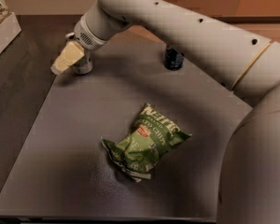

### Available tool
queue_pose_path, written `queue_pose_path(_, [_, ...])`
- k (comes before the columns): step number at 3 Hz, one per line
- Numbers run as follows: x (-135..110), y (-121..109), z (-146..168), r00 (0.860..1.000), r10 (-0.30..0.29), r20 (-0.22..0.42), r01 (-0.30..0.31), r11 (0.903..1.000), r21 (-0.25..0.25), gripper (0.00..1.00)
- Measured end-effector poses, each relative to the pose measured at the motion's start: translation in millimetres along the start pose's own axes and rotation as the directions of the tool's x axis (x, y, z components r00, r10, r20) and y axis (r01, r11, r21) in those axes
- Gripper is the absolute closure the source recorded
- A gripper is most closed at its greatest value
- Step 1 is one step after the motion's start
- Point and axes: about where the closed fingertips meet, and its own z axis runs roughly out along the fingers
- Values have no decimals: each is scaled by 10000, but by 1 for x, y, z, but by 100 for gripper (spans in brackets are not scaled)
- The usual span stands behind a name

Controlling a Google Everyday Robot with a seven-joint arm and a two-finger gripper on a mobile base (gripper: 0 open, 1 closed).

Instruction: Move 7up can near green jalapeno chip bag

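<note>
Reaching across a dark tabletop (60, 139) from the right of the picture, a white robot arm (186, 27) holds its tan claw (59, 65) low over the far left corner. The claw points down and to the left, its tip close to the table's edge. Whether the claw is apart or together cannot be told from this angle, but it is not clamped on anything.

The soda can (84, 65), silver and upright, stands right beside the claw on its right side. It is partly covered by the claw, and contact between the two cannot be confirmed.

The green chip bag (147, 141) lies crumpled and flat well apart from the claw, toward the near right and around the middle of the table. Its white lettering and small red badge face up.

A dark blue can (173, 59) stands to the right of the claw near the table's far edge, its top hidden behind the arm. A pale box (2, 34) sits off the table beyond the claw's left, at the picture's upper corner.
</note>
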Motion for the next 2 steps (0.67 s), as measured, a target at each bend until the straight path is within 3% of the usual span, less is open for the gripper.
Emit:
queue_pose_path(1, [1,-3,8,9999,71,-99,-71,10000,55,17])
queue_pose_path(2, [2,-11,8,9996,247,-102,-244,9993,270,41])
